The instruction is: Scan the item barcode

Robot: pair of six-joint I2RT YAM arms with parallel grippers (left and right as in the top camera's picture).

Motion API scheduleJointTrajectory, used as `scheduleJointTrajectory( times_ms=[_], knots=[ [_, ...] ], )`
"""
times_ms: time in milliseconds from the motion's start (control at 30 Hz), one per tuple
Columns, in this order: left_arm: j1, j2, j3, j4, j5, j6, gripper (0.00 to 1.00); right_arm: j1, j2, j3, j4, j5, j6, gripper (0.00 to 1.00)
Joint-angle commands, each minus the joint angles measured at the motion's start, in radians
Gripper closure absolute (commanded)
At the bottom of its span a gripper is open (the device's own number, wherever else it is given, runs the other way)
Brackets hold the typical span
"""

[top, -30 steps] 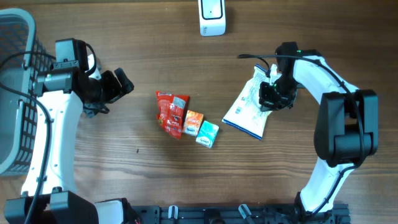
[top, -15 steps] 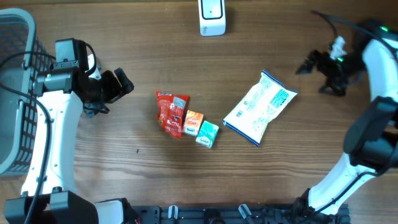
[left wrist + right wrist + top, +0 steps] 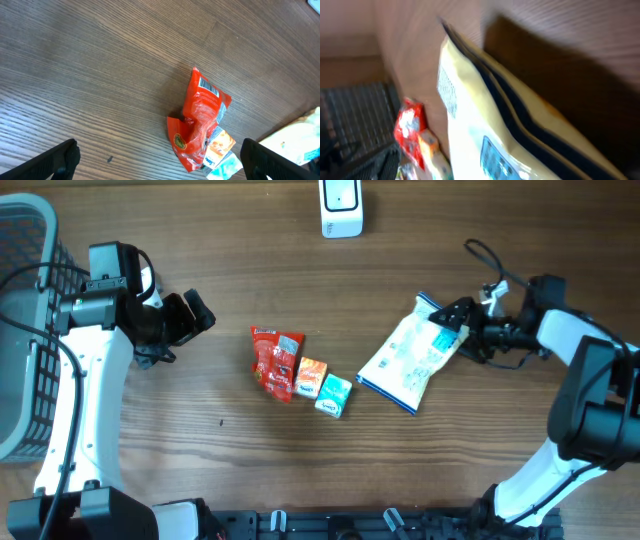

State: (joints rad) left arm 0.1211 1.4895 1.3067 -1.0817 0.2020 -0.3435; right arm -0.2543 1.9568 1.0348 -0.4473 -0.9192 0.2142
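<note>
A dark wire basket [image 3: 22, 330] stands at the worktop's [image 3: 200, 450] edge, far to the left of the red packet [image 3: 275, 362]. Nearer, but well apart from the packet on that same left side and a little farther up the worktop, hangs the left pincer [image 3: 190, 318]. Its fingers stand wide with nothing between them; in the left wrist view the two fingertips [image 3: 57, 157] sit at the lower corners, and the red packet lies ahead of them with a barcode patch near its top corner.

The red packet lies flat and crumpled in the middle of the wooden worktop. Touching its lower right side is a small orange box [image 3: 311, 376], and just right of and below that is a small teal box [image 3: 334, 396]. The white scanner [image 3: 341, 208] sits at the worktop's back edge, up and to the right of the red packet.

The white-and-blue bag [image 3: 412, 360] lies flat and slanted, well to the right of the red packet. The right pincer [image 3: 458, 328] is at its upper right end, farthest from the packet. Its fingers look spread on either side of that corner; whether they touch the bag cannot be told. The blurred right wrist view shows the bag's edge close up, with a barcode [image 3: 447, 92] on it.
</note>
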Motion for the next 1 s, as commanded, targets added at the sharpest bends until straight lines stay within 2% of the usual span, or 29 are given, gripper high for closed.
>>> scheduleJointTrajectory(
  times_ms=[0,33,100,200,233,267,300,333,400,500,667,733,767,800,833,867,967],
  knots=[
    [0.006,0.004,0.012,0.0,-0.01,-0.009,0.0,0.077,0.076,-0.116,0.058,0.253,0.154,0.02],
    [0.005,0.004,0.012,0.0,-0.01,-0.009,0.0,0.089,0.076,-0.117,0.063,0.306,0.157,0.05],
    [0.006,0.004,0.012,0.0,-0.01,-0.009,0.0,0.115,0.076,-0.117,0.062,0.416,0.186,0.27],
    [0.006,0.004,0.012,0.0,-0.01,-0.009,0.0,0.161,0.076,-0.117,0.071,0.469,0.208,0.3],
    [0.006,0.004,0.012,0.0,-0.01,-0.009,0.0,0.182,0.076,-0.117,0.071,0.484,0.214,0.41],
    [0.005,0.004,0.012,0.0,-0.01,-0.009,0.0,0.199,0.076,-0.117,0.071,0.495,0.228,0.57],
    [0.006,0.004,0.012,0.0,-0.01,-0.009,0.0,0.212,0.076,-0.117,0.071,0.502,0.243,0.89],
    [0.005,0.004,0.012,0.0,-0.01,-0.009,0.0,0.216,0.076,-0.117,0.071,0.5,0.27,0.96],
    [0.006,0.004,0.012,0.0,-0.01,-0.008,0.0,0.208,0.073,-0.089,0.059,0.458,0.282,0.96],
    [0.005,0.004,0.012,0.0,-0.01,-0.009,0.0,0.166,0.031,0.033,-0.046,0.375,0.256,0.96],
    [0.006,0.004,0.012,0.0,-0.01,-0.009,0.0,0.111,-0.069,0.244,-0.151,0.217,0.24,0.96],
    [0.006,0.004,0.012,0.0,-0.01,-0.009,0.0,0.125,-0.068,0.262,-0.177,0.304,0.227,0.96],
    [0.005,0.004,0.012,0.0,-0.01,-0.009,0.0,0.147,-0.064,0.261,-0.203,0.414,0.212,0.92],
    [0.006,0.004,0.012,0.0,-0.01,-0.009,0.0,0.16,-0.064,0.259,-0.211,0.452,0.188,0.62],
    [0.005,0.004,0.012,0.0,-0.01,-0.009,0.0,0.172,-0.064,0.259,-0.223,0.482,0.177,0.13],
    [0.006,0.004,0.012,0.0,-0.01,-0.009,0.0,0.173,-0.064,0.259,-0.237,0.496,0.177,0.0],
    [0.006,0.004,0.012,0.0,-0.01,-0.009,0.0,0.174,-0.064,0.258,-0.367,0.493,0.177,0.0]
  ],
)
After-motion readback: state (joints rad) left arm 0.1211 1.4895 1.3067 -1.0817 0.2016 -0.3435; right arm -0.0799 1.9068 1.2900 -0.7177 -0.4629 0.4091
